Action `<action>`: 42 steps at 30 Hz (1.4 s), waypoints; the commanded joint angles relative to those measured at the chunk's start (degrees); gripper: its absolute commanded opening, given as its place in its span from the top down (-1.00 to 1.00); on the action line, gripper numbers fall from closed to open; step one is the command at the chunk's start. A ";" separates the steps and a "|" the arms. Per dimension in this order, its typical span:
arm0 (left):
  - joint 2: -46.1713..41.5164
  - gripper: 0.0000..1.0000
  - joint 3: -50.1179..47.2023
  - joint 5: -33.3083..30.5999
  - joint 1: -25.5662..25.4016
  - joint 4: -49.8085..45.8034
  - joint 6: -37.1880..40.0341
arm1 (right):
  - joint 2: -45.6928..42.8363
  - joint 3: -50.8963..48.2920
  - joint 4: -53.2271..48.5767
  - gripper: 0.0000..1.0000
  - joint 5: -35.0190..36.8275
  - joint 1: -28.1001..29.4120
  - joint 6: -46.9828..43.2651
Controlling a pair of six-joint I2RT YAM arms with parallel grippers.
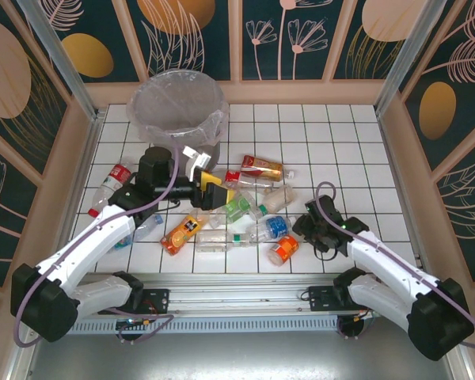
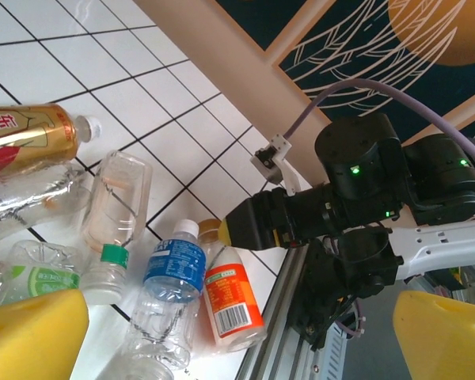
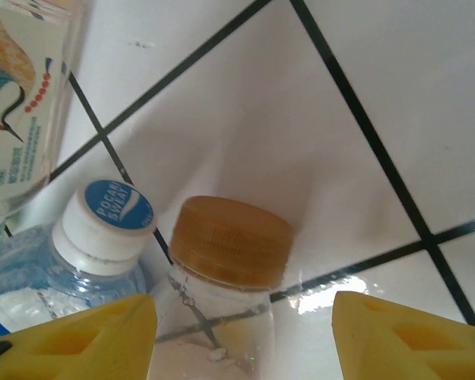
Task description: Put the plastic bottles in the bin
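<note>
The right gripper (image 3: 244,321) hangs with its jaws apart either side of a brown-capped bottle (image 3: 229,241). A gap shows on one side, so I judge it not yet gripped. A blue-topped bottle (image 3: 103,214) lies just to the gripper's left. Further out, the left gripper (image 1: 211,192) gapes wide and empty over the heap of bottles (image 1: 237,207) on the desk (image 1: 332,150). The bin (image 1: 220,119) stands beyond it, and I can make out no bottle inside. Nearly all the work seems left.

Glossy white tiles (image 1: 317,134); clear, crinkled plastic bottles (image 2: 172,273); matt brown cap (image 3: 231,237), probably plastic too
</note>
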 commanded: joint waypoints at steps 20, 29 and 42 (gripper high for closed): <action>3.41 -0.97 -0.76 0.73 -1.94 5.00 -2.58 | 3.82 -5.35 14.37 -0.28 -1.86 0.52 3.36; 3.94 -0.97 -1.08 0.56 -2.89 5.74 -3.49 | 7.67 -5.54 19.28 -0.22 -1.56 0.52 2.99; 5.45 -0.97 -0.65 -0.27 -4.50 6.05 -4.18 | 6.98 -6.65 21.77 0.05 -0.17 0.52 2.91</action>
